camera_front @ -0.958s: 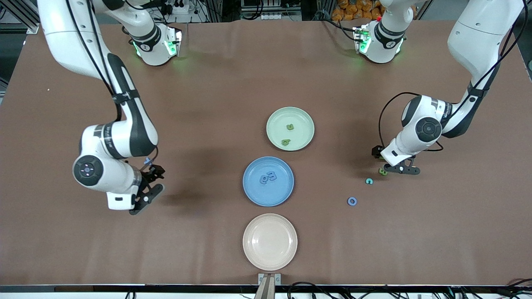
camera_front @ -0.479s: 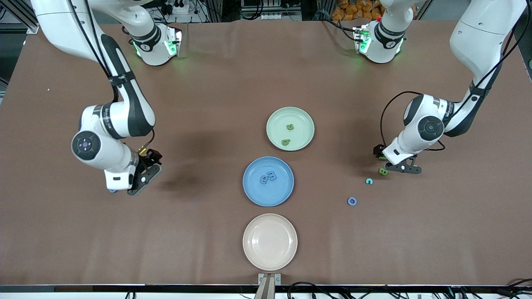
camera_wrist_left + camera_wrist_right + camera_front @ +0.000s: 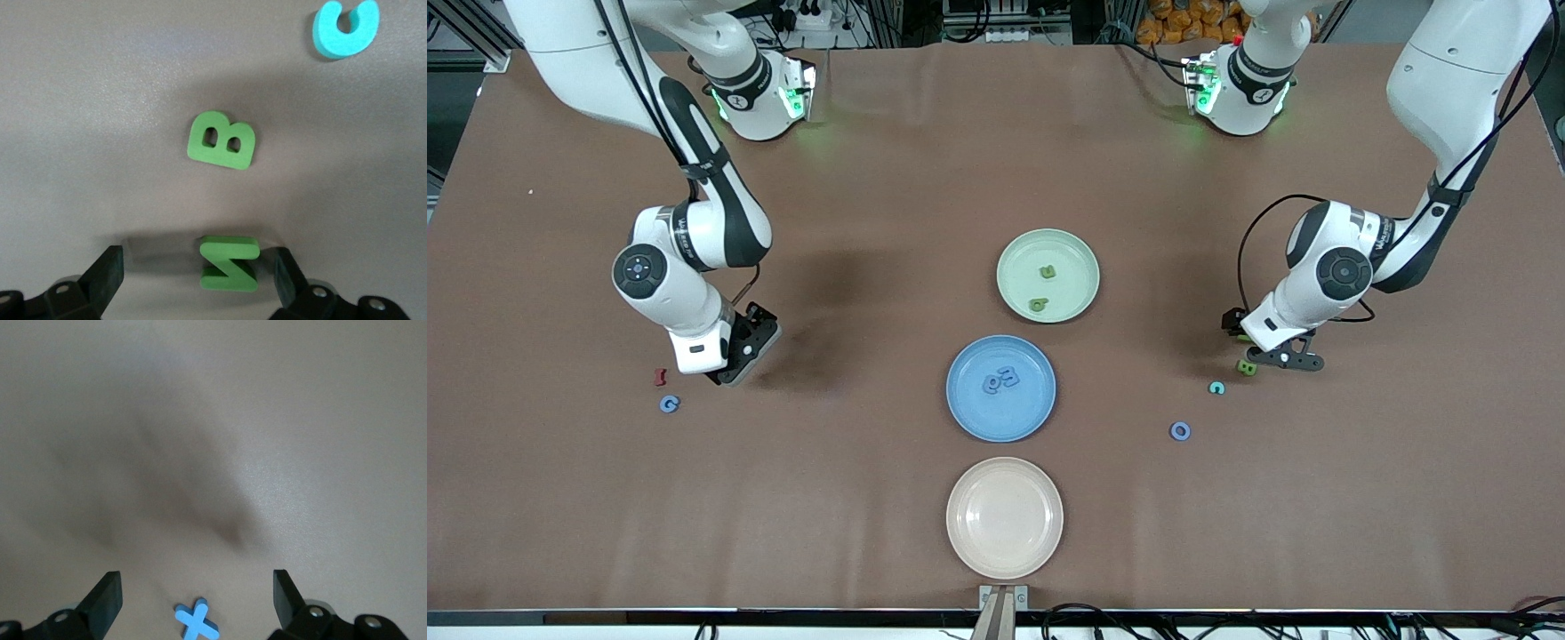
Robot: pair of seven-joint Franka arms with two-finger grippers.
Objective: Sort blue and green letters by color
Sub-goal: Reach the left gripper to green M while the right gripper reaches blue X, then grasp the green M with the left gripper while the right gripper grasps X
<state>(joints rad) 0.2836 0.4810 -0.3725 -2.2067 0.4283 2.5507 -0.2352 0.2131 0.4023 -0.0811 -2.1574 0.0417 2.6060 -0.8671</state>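
My left gripper hangs low and open over a lime green Z-shaped letter, which lies on the table between the fingers, untouched. A green B lies just beside it. A blue O sits nearer the front camera. My right gripper is open over a blue X, which the hand hides in the front view. A blue G lies close by. The green plate holds two green letters; the blue plate holds two blue letters.
A teal C lies between the green B and the blue O. A red letter sits next to the blue G. A pale pink plate stands nearest the front camera, with nothing on it.
The right arm has swung away from the front camera, uncovering the blue G and the red letter. The left arm has barely shifted. Both grippers stayed open.
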